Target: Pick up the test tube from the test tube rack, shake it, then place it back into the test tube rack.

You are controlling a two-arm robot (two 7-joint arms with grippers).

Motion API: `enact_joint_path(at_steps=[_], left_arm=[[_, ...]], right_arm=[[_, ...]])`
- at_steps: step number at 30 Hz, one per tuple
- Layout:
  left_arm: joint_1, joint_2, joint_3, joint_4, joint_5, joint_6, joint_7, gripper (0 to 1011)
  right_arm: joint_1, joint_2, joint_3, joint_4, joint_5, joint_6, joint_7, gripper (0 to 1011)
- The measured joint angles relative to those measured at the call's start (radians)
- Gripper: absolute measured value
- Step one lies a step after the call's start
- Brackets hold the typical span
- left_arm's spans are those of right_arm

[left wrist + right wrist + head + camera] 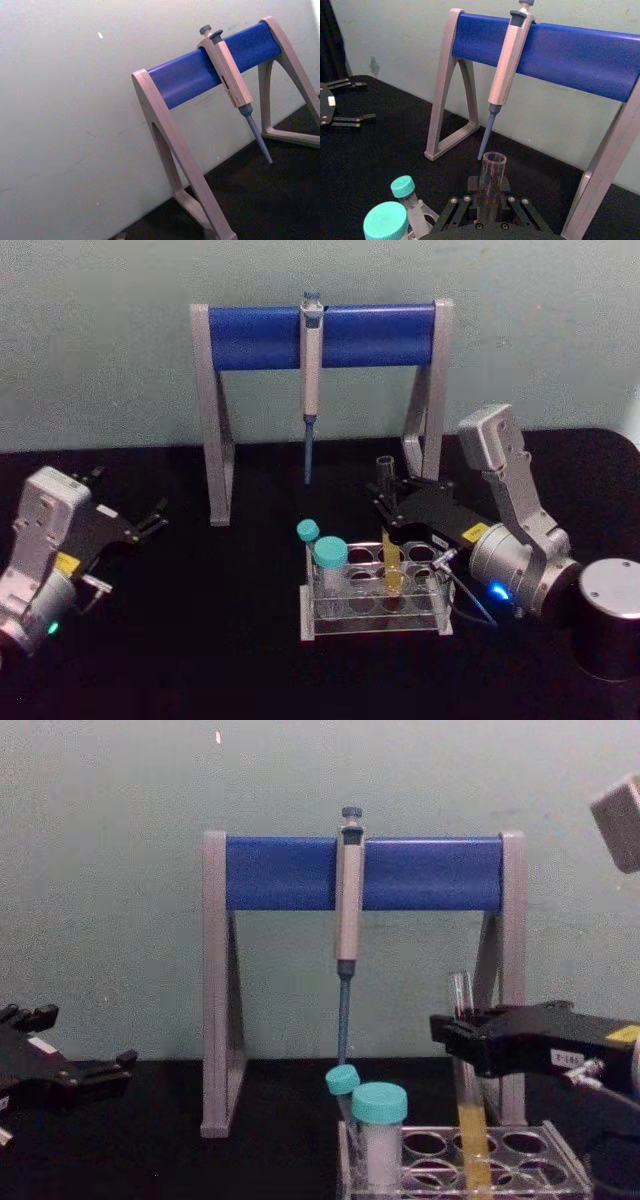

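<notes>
Setting: black tabletop (250, 660) against a pale green wall (100, 340).
Right gripper (386, 495): right of centre in the head view, fingers closed narrowly around the glass of the test tube (391, 572), just below its open rim.
Test tube: upright, with its yellow lower part down in a hole of the test tube rack (420, 617), at the lower centre of the frame.
Rack neighbours: two teal-capped tubes (330, 552) stand at the rack's left end, apart from the gripped tube.
Behind: the pipette stand (260, 337), with a pipette (311, 370) hanging from its blue bar across the upper middle.
Left gripper (152, 520): parked at the left edge with its fingers spread, well apart from the rack.
Step in hand: grip made with the tube seated. This looks like the start of the lift, though a return just before release would look the same.
Next move: if lifting, a straight vertical pull so the glass clears the hole without dragging the rack or nearing the pipette tip.
Hard to make out: the tube's foot and its exact hole. The pad contact is masked by the fingers, and the chest view's lower edge cuts off the rack base.
</notes>
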Motion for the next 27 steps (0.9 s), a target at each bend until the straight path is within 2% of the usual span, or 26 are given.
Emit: enact_joint_path(at_steps=[6, 11, 20, 27], left_arm=[[0.0, 0.0, 0.0, 0.0, 0.0, 0.0, 0.0, 1001], [0.0, 0.0, 0.0, 0.0, 0.0, 0.0, 0.0, 1001], [0.0, 0.0, 0.0, 0.0, 0.0, 0.0, 0.0, 1001], [0.0, 0.0, 0.0, 0.0, 0.0, 0.0, 0.0, 1001]], right_arm=[[0.0, 0.0, 0.0, 0.0, 0.0, 0.0, 0.0, 244], [-0.004, 0.003, 0.002, 0.0, 0.007, -0.029, 0.021, 241], [-0.026, 0.014, 0.026, -0.031, 0.09, -0.092, 0.066, 240], [-0.042, 0.027, 0.034, -0.065, 0.125, -0.125, 0.07, 240]])
